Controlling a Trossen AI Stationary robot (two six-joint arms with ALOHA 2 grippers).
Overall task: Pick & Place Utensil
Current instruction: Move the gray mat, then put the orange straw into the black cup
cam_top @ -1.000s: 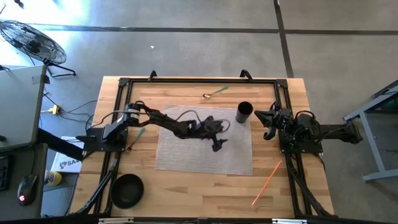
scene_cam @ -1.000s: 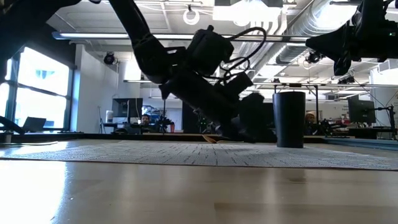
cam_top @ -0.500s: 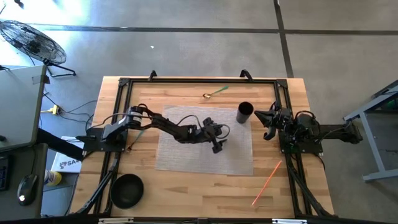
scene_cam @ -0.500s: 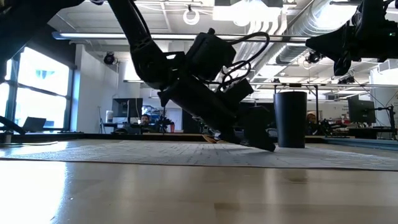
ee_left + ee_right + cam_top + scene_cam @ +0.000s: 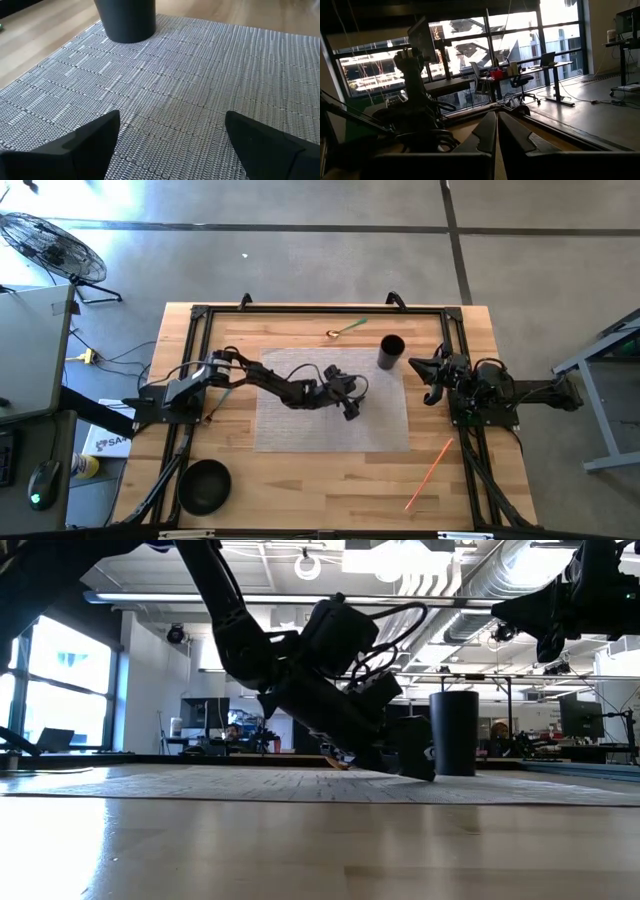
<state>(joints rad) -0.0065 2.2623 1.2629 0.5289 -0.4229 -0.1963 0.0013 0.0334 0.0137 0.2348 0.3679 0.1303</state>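
A green-handled spoon (image 5: 348, 329) lies flat on the wood near the table's far edge. A black cup (image 5: 391, 352) (image 5: 125, 19) (image 5: 453, 732) stands upright on the far right corner of the grey woven placemat (image 5: 300, 430). My left gripper (image 5: 350, 409) (image 5: 167, 137) is open, low over the mat's middle, with only mat between its fingers. The cup is ahead of it, toward the far right. My right gripper (image 5: 431, 377) (image 5: 496, 131) is shut and empty, raised at the table's right side. My left gripper slants down from the table's left, and its fingertips (image 5: 424, 768) are at the level of the placemat's surface. I cannot tell whether they touch the mat.
A black bowl (image 5: 205, 485) sits at the near left corner. An orange stick-like utensil (image 5: 430, 472) lies on the wood at the near right. A green and red utensil (image 5: 221, 398) lies beside the left arm. A black frame (image 5: 300, 310) runs around the table top.
My left gripper has moved a little toward the table's far edge, at about the same height. The cup has shifted slightly toward the far edge, and the mat's right part seems to have moved with it. The right arm has kept still.
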